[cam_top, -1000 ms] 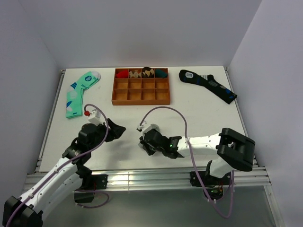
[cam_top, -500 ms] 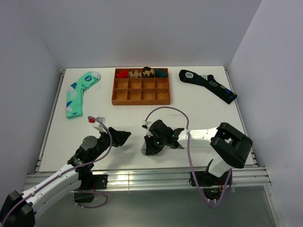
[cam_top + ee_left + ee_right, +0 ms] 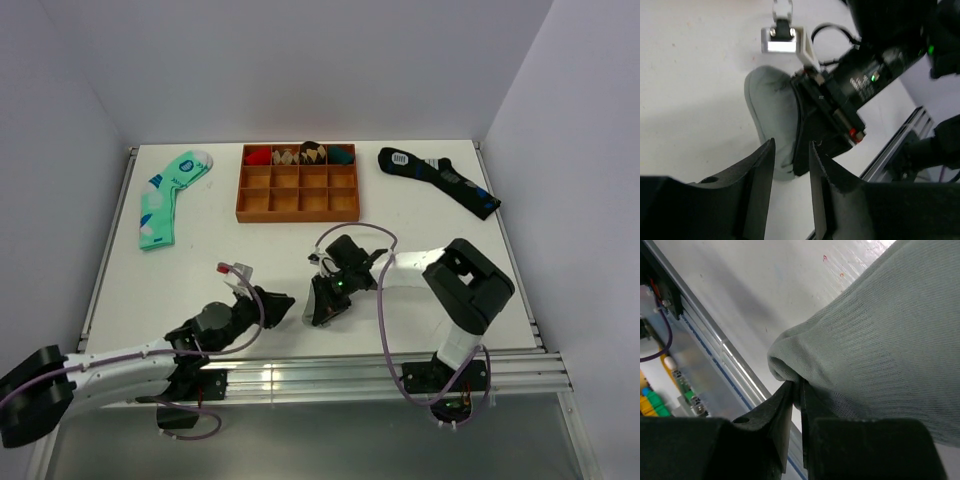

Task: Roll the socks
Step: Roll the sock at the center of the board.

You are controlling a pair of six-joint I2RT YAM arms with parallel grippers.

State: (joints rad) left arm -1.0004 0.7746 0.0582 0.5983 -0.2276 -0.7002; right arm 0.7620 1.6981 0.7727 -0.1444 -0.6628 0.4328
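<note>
The socks (image 3: 311, 311), in front of the wooden tray (image 3: 297, 217), look bunched, barely rolled: right gripper (image 3: 796, 390) jaws clamped on them, left gripper (image 3: 791, 150) jaws apart, empty, nearby.

The left arm now lies lower and stretches further right along the near edge of the table (image 3: 420, 235). The left claw (image 3: 278, 300) sits just beside the socks (image 3: 311, 306), where a second ago it was well apart from them. Its jaws stand closer together than before, with a gap between them. The right arm's elbow now sits further back and to the left, and its forearm still runs across the table. The right claw (image 3: 322, 308) points toward the near edge rather than leftward. The grey socks, hidden under that claw a second ago, now show as a bundle at its left side, pinched in its fingers.
</note>
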